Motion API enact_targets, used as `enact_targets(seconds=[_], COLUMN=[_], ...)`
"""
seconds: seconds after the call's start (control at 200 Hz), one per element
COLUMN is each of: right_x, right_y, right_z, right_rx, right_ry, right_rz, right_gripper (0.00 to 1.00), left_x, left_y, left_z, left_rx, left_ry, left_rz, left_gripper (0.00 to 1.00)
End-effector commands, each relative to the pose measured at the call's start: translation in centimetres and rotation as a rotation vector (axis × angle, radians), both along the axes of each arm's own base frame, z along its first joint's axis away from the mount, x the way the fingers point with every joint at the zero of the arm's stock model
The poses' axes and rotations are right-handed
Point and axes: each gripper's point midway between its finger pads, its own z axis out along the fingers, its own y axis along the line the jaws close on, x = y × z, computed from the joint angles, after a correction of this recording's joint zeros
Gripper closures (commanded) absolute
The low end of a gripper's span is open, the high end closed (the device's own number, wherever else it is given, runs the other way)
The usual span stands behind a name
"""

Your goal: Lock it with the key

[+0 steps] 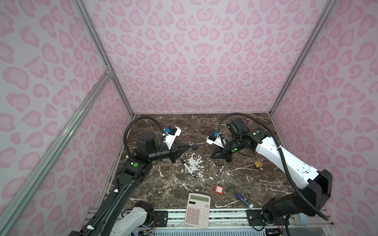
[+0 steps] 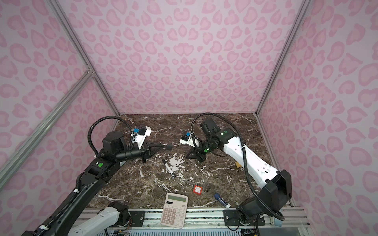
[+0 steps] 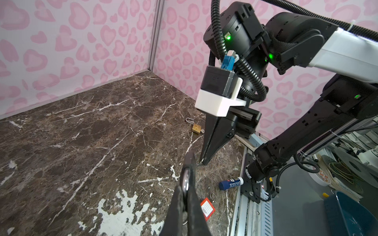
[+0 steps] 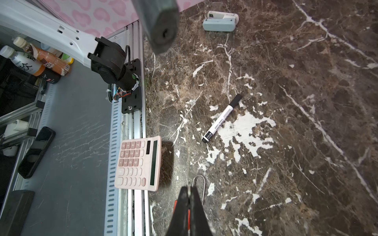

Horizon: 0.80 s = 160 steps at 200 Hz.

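A small brass padlock (image 1: 258, 164) lies at the right of the marble table beside my right arm. Its shackle (image 3: 189, 120) is swung open, and a small silver key (image 3: 202, 131) sticks out at its base. A red padlock (image 1: 218, 189) with a long thin shackle (image 4: 201, 183) lies near the front, with a small metal ring (image 3: 212, 195) beside it. My left gripper (image 1: 194, 147) hovers shut over the table's middle left. My right gripper (image 1: 212, 157) is shut too and points down at mid-table, apart from both locks. I see a small grey thing held in the left one and nothing in the right.
A pink calculator (image 1: 197, 210) overhangs the table's front edge (image 1: 225, 207). A black-capped white marker (image 1: 187, 167) lies in the middle and a blue tube (image 1: 243, 201) at the front right. A pale blue case (image 4: 219, 22) sits by the left arm. Pink walls close three sides.
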Motion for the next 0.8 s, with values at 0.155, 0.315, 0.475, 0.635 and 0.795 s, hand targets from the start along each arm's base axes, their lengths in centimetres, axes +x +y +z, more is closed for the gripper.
enact_targets(seconds=[0.155,0.315,0.475,0.635,0.795], right_x=[1.6,2.2,3.6,3.4,3.2], right_y=[-1.6,-2.9,-4.2,-5.0,-5.3], right_z=[0.2,0.4,0.6,0.3,0.5], right_rx=[-0.023,-0.019,-0.004,-0.001,-0.003], right_ry=[-0.076,-0.142,-0.218,-0.221,-0.222], right_rz=[-0.170,-0.268,-0.404,-0.448,-0.459], right_gripper=[1.00,1.00,1.00,1.00,1.00], left_x=[1.7,2.9,4.2,5.6,6.2], left_y=[0.3,-0.3,-0.4,-0.6,-1.5], left_z=[-5.2,-8.2,-12.2,-15.6,-18.5], left_rx=[0.227,0.351,0.533,0.692,0.868], left_ry=[0.035,0.068,0.106,0.185,0.225], left_rz=[-0.027,-0.112,-0.183,-0.223,-0.290], left_gripper=[0.96,0.96,0.96,0.96,0.97])
